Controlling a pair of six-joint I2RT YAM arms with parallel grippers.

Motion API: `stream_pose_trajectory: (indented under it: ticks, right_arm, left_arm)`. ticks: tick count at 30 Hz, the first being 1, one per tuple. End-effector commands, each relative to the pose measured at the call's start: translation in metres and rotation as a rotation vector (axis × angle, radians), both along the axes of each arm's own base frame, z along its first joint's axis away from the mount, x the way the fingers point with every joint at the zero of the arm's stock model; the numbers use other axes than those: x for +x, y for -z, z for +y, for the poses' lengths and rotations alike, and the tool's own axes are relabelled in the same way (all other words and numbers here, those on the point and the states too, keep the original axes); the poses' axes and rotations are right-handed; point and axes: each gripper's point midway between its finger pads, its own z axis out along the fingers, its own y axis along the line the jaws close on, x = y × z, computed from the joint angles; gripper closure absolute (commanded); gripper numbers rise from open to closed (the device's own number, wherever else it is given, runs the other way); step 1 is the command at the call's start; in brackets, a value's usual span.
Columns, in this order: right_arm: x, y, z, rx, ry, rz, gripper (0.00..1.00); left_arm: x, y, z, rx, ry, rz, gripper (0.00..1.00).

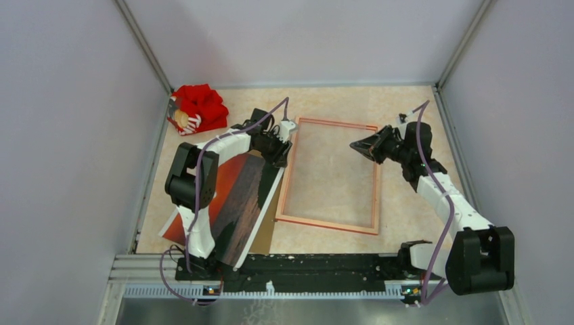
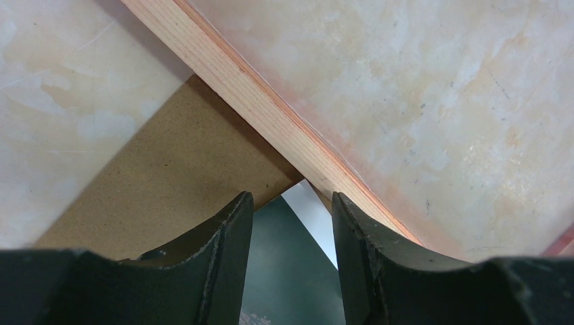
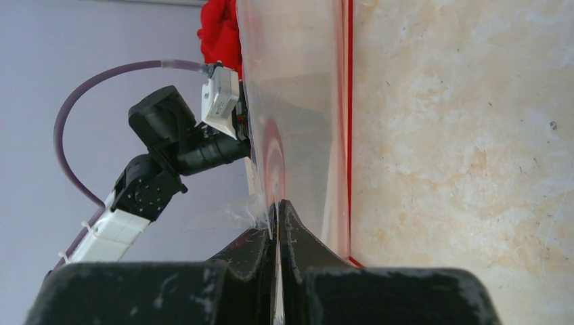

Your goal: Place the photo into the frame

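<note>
Between the fingers [image 2: 227, 257] of the left tool [image 2: 291, 203] shows one corner of the photo [image 2: 284, 277], a dark print with a white border. The two fingers stand apart, one on each side of that corner, and neither visibly presses on it, so this tool is released. Just ahead of its tips runs the pale wooden rail of the frame [image 2: 271, 108], and the photo's corner reaches up to that rail. To the tool's left and under the photo lies the brown backing panel [image 2: 169, 183], flat on the surface [image 2: 440, 101].

From above, the left tool [image 1: 279, 150] hangs beside the frame's [image 1: 325, 223] left rail, near its far corner. The photo [image 1: 237, 196] stretches back from it toward the arm bases, sunset side up, resting on the backing panel [image 1: 269, 233]. The frame lies flat to this tool's right, pale side up.

Across the frame's opening, the right tool [image 1: 353, 145] sits over the right rail. Its fingers [image 3: 298, 237] are pressed together, clenched on a clear sheet [image 3: 298, 101] that runs away from the tips nearly edge-on. Just to the right of that sheet is the frame's red edge [image 3: 347, 135]. Beyond it is the left arm [image 3: 169, 149], with a red cloth bundle [image 3: 220, 30] further off.
</note>
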Motion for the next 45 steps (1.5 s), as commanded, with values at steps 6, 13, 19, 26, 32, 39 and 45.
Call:
stream_pose_trajectory:
  ticks: [6, 13, 19, 26, 32, 39, 45]
  right_arm:
    - [-0.004, -0.025, 0.003, 0.022, 0.001, -0.056, 1.0]
    - [-0.005, -0.02, 0.003, 0.027, -0.003, -0.038, 1.0]
    - [-0.009, -0.019, 0.006, 0.057, -0.011, -0.023, 1.0]
    - [-0.01, -0.024, 0.007, 0.063, -0.021, -0.029, 1.0]
    - [-0.003, -0.036, 0.006, 0.052, -0.016, -0.056, 1.0]
    - [0.001, -0.048, 0.005, 0.061, -0.003, -0.074, 1.0]
    - [0.001, -0.047, 0.006, 0.054, -0.008, -0.073, 1.0]
  left_arm:
    - [0.004, -0.003, -0.004, -0.013, 0.017, -0.029, 0.47]
    - [0.003, -0.004, -0.004, -0.013, 0.019, -0.031, 0.47]
    - [0.003, -0.004, -0.003, -0.011, 0.022, -0.031, 0.47]
    - [0.002, -0.005, -0.003, -0.014, 0.024, -0.031, 0.47]
    - [0.001, -0.005, -0.003, -0.012, 0.023, -0.03, 0.47]
    - [0.0, -0.004, -0.003, -0.013, 0.024, -0.029, 0.47]
    - [0.0, -0.005, -0.003, -0.018, 0.024, -0.028, 0.47]
